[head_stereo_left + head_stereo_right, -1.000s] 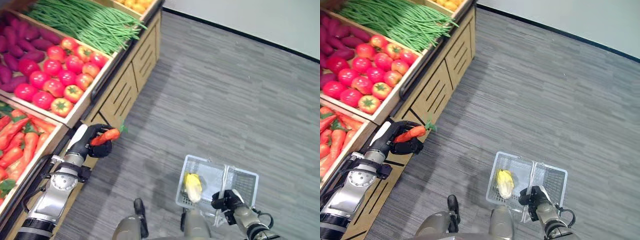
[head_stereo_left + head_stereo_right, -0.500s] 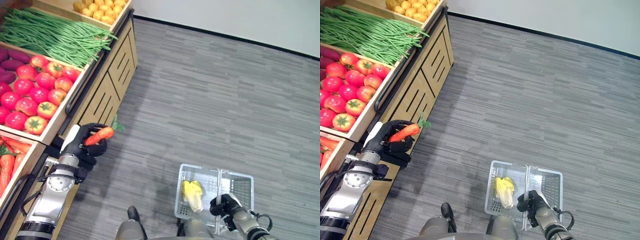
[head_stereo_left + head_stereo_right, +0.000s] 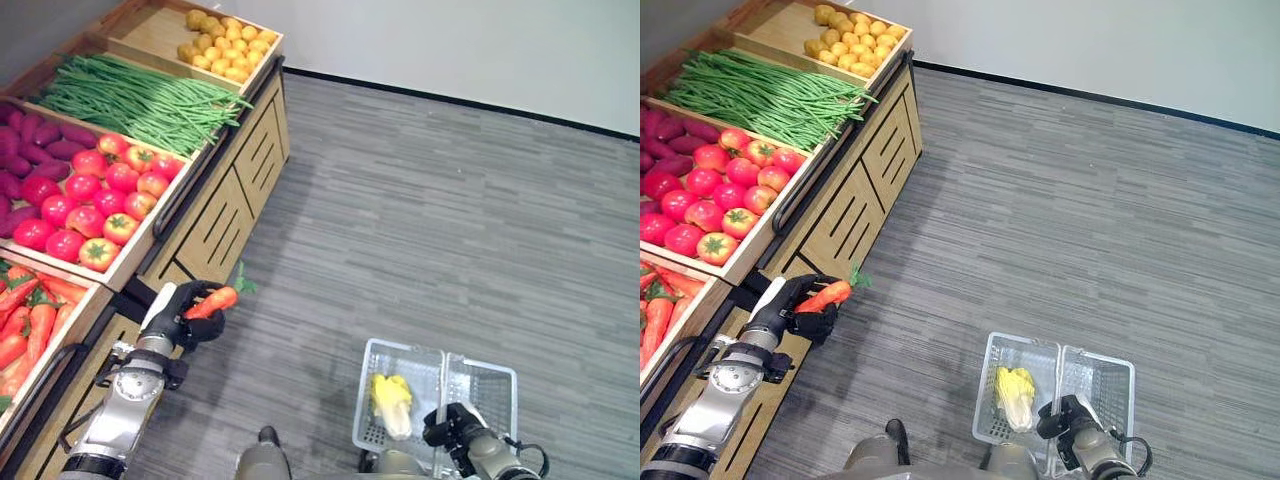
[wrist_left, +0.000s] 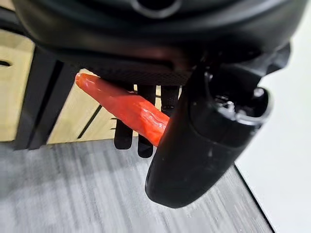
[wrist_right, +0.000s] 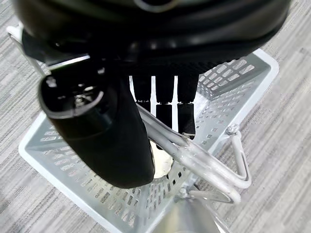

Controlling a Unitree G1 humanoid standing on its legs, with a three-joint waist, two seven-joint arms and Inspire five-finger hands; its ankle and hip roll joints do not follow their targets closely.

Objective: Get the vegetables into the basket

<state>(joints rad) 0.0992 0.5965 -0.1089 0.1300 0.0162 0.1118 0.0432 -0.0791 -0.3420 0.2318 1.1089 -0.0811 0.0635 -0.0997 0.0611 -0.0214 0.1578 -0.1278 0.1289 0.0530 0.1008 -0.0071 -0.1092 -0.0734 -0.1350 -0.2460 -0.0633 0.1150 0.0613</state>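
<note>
Holding a carrot [image 3: 212, 302], the left hand [image 3: 183, 312] sits out past the front edge of the stand [image 3: 225, 205], low over the grey floor [image 3: 430, 210], with its arm coming up from the lower left. Its fingers and thumb are curled tight round the carrot, and in the left wrist view the orange tip pokes out past the fingers [image 4: 146, 141]. The carrot's green leaves point away from the stand. The right hand [image 3: 1070, 428] is low on the right, and its fingers are curled round the handles [image 5: 194, 158] of the white basket [image 3: 490, 372]. The basket is well apart from the carrot, off to the right. A yellow cabbage [image 3: 391, 400] lies in the left half of the basket. The stand holds more carrots [image 3: 30, 320], tomatoes [image 3: 95, 195], purple sweet potatoes [image 3: 40, 140], green beans [image 3: 140, 100] and potatoes [image 3: 225, 50], in wooden bins.
</note>
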